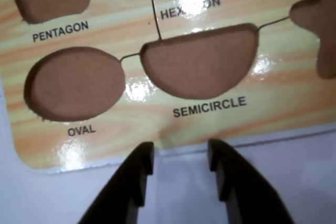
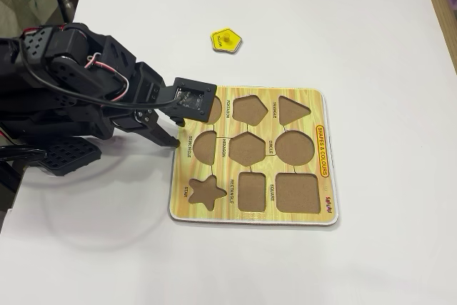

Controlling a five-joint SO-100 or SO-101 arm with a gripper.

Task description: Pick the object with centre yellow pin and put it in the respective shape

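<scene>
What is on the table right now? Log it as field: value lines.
piece: yellow pentagon piece, on the bare table beyond the board, not held
board: puzzle board, every visible recess empty
target: pentagon recess, empty
gripper: gripper open, empty, at the board's edge near the semicircle recess
oval recess: oval recess, empty
task state: piece not yet picked

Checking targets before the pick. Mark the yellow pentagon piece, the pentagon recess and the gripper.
Yellow pentagon piece [image 2: 226,41], fixed view, on its centre knob.
Pentagon recess [image 2: 250,109], fixed view, on its brown floor.
Gripper [image 1: 181,158], wrist view, midway between the fingertips.
</scene>
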